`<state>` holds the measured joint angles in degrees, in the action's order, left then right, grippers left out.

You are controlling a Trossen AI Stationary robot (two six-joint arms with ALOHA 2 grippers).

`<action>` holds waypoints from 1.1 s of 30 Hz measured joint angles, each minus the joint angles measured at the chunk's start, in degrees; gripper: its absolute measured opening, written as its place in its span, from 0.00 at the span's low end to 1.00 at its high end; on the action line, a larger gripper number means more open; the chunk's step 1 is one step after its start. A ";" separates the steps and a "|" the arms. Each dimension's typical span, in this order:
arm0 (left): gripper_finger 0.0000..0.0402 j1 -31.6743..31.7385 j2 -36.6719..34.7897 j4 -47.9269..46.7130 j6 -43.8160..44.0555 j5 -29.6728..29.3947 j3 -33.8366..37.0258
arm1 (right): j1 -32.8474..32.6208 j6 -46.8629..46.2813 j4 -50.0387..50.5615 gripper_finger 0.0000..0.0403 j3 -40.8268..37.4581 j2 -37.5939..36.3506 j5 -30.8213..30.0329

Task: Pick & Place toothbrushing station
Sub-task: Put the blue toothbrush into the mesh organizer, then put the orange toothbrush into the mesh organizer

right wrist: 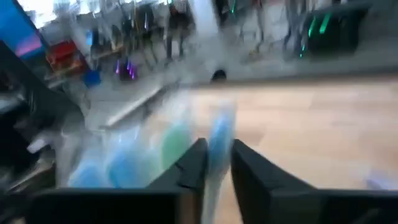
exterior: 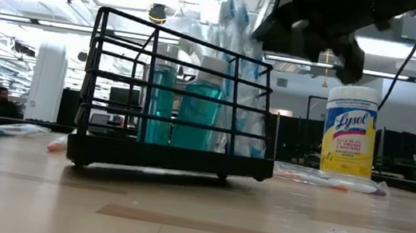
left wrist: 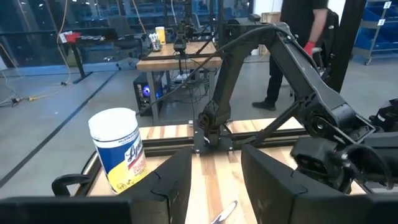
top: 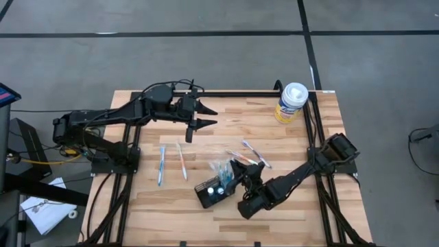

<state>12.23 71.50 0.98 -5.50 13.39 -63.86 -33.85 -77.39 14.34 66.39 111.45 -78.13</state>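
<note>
**Black wire rack with bottles: handling entry**

Black wire is forming the toothbrushing station (exterior: 170, 158), an open-sided rack that is standing upright on the wooden table (exterior: 273, 230), near its front edge and about mid-width. It is carrying teal bottles (exterior: 198, 103) and clear-wrapped blue items, which are rising above its rim.

- **Handling (judged):** the frame is looking stiff and light, and the bottles are probably adding most of the weight. The load is sitting loose, so tilting is risking a spill. The thin wires are offering little for the pads to bite on. The top rail or a corner post is looking like the safest hold.
- **Right pincer** (right wrist: 217, 152): it is hovering right above the rack's contents, with something blue showing between its tips. Whether it is gripping cannot be told.
- **Toothbrushes** (top: 162, 165): several are lying loose on the table beyond the rack.
- **Left pincer** (top: 208, 116): it is waiting farther back, spread apart and empty.
- **Wipes canister** (top: 291, 101): it is standing at the far right corner.
</note>
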 joint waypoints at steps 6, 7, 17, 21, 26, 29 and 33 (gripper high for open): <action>0.41 0.00 0.00 -0.10 -0.15 0.08 0.00 | -0.81 0.32 -4.07 0.43 -0.09 0.63 11.41; 0.42 0.00 0.00 -0.10 -0.17 0.38 0.00 | -0.74 1.38 -4.26 0.47 -0.14 0.72 11.23; 0.40 -0.28 -0.02 -0.12 0.76 2.04 0.00 | 0.23 6.58 -2.98 0.55 5.69 0.03 8.85; 0.39 -0.28 -0.02 -0.12 1.74 3.14 0.00 | 0.02 7.65 -3.07 0.57 6.63 -2.27 8.00; 0.39 -0.37 -0.02 -0.11 1.89 3.15 0.00 | -0.85 13.31 -3.24 0.61 8.62 -5.34 7.64; 0.40 -0.37 -0.02 -0.10 2.34 3.15 0.00 | -0.91 16.58 -3.40 0.61 10.05 -6.41 7.65; 0.40 -0.37 -0.02 -0.10 3.22 3.20 0.00 | -0.90 18.04 -2.18 0.61 10.10 -7.32 7.70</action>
<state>11.86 71.48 0.89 -2.27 16.59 -63.86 -34.75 -59.35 12.17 76.49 104.13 -70.44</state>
